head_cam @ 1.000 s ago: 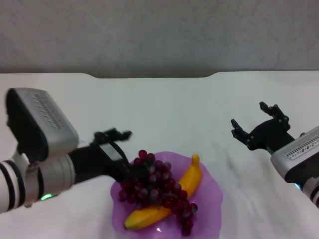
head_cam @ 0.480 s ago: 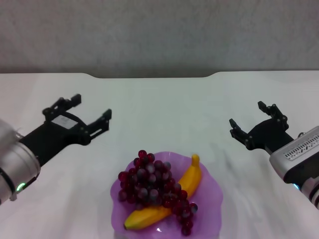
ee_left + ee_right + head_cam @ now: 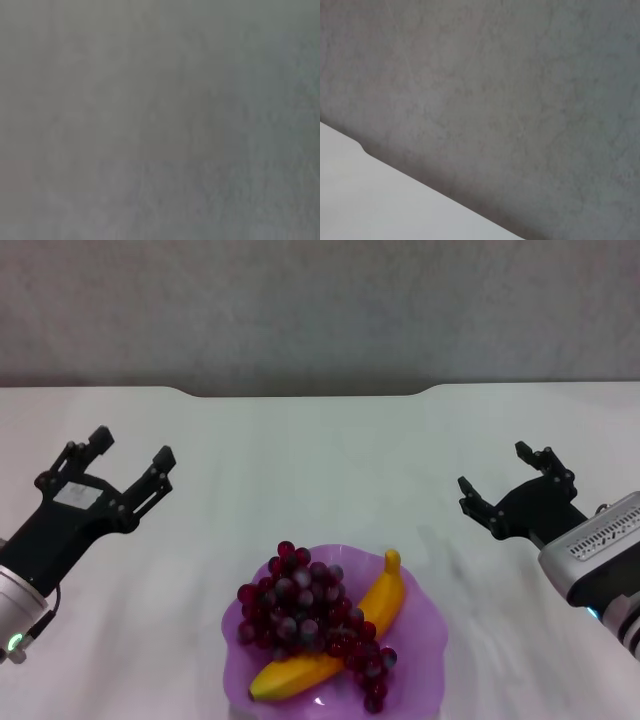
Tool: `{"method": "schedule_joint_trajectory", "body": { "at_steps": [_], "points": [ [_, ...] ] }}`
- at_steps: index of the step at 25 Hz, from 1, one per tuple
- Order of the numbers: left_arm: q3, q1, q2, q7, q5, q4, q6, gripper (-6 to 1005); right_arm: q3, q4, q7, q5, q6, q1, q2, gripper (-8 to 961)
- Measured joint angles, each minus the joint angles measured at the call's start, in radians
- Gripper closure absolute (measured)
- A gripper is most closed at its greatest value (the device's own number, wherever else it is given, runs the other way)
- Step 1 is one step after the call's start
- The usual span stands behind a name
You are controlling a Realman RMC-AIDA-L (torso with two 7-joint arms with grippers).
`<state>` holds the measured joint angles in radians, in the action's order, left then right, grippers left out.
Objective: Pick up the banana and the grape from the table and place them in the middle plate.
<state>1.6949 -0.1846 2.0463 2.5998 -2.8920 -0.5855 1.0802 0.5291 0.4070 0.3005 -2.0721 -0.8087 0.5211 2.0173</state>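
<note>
Purple scalloped dish, the middle plate point(image 3: 420, 640), sits on the white table point(image 3: 320, 460) at the near centre, between my two arms. Banana point(image 3: 375, 610) lies in it on a slant, stem tip toward the far rim. Grape point(image 3: 300, 608) bunch rests in the plate too, draped over the banana's middle and touching it. My left gripper point(image 3: 112, 468) hangs above the table to the left, well apart from the plate, fingers spread, nothing between them. My right gripper point(image 3: 505, 485) hangs over the table's right side, fingers likewise apart and holding nothing. Right wrist view: table edge point(image 3: 380, 200) and grey wall point(image 3: 510, 100). Left wrist view: plain grey only.
</note>
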Motion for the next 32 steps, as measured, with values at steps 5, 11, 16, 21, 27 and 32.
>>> {"method": "schedule_joint_trajectory", "body": {
  "at_steps": [5,11,16,21,27,32],
  "points": [
    [-0.025,-0.081,0.004,-0.006,-0.005,0.146,0.015,138,-0.001,0.003,-0.001,0.000,-0.002,0.005,0.000,74],
    [-0.086,-0.128,0.008,-0.017,-0.008,0.249,0.021,137,-0.002,0.004,-0.003,0.000,-0.008,0.010,0.001,74],
    [-0.117,-0.150,0.010,-0.066,-0.009,0.295,0.018,136,-0.001,0.005,-0.027,0.002,-0.056,0.006,0.002,73],
    [-0.145,-0.212,0.010,-0.080,-0.009,0.381,0.004,136,-0.008,-0.006,-0.073,0.003,-0.069,0.007,0.001,73],
    [-0.190,-0.223,0.008,-0.079,-0.010,0.404,-0.007,138,0.025,-0.025,-0.093,0.011,-0.068,-0.002,0.000,73],
    [-0.216,-0.223,0.006,-0.077,-0.010,0.405,-0.031,137,0.029,-0.061,-0.149,0.011,-0.080,-0.006,-0.004,73]
  ]
}}
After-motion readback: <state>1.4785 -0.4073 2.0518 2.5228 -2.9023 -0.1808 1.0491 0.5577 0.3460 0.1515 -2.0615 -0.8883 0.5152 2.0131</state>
